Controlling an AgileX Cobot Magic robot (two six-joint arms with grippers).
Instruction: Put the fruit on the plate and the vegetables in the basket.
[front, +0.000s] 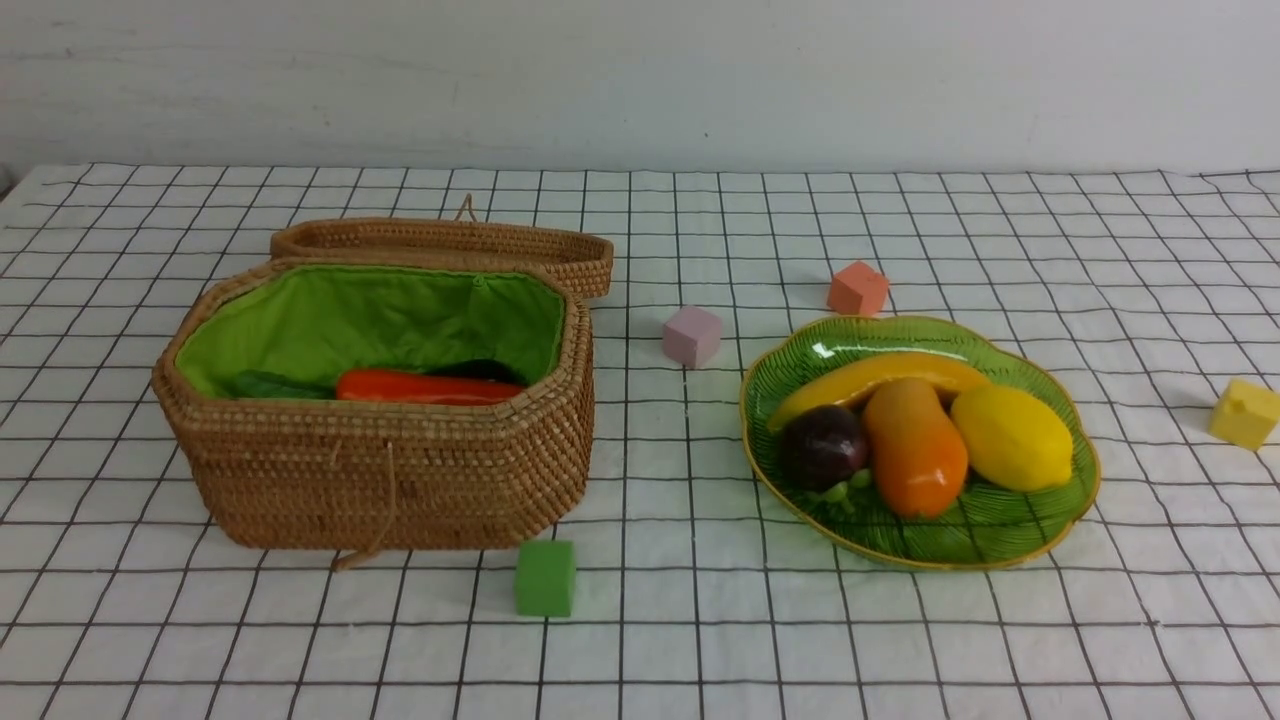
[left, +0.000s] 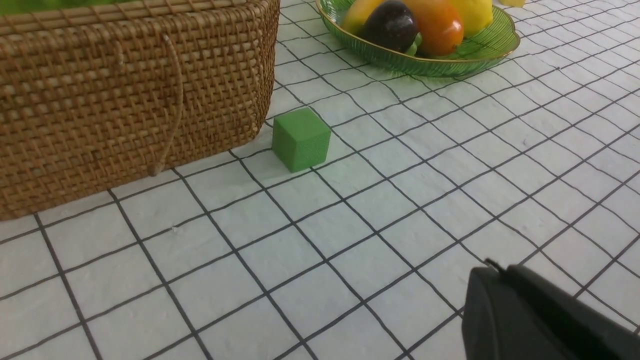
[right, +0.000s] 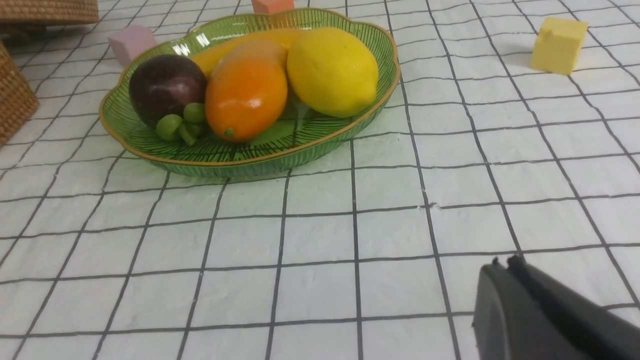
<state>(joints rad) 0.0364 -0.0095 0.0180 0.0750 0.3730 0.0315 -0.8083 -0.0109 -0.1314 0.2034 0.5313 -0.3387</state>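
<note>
White gridded bench (front: 900, 640) shows fruit (front: 915, 445) on the plate (front: 1000, 545) and vegetables (front: 425, 387) in the basket (front: 380, 470), so both pincers, shut and empty, should simply stay clear.

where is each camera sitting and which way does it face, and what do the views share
Front view: between the arms, looking forward over the table at the basket and the plate; no robot part shows.
Left wrist view: low over the cloth, facing the basket wall, the green cube and the plate; the left pincer shows at the edge.
Right wrist view: low, facing the plate and the yellow cube; the right pincer shows.
All three share the plate of fruit.
</note>
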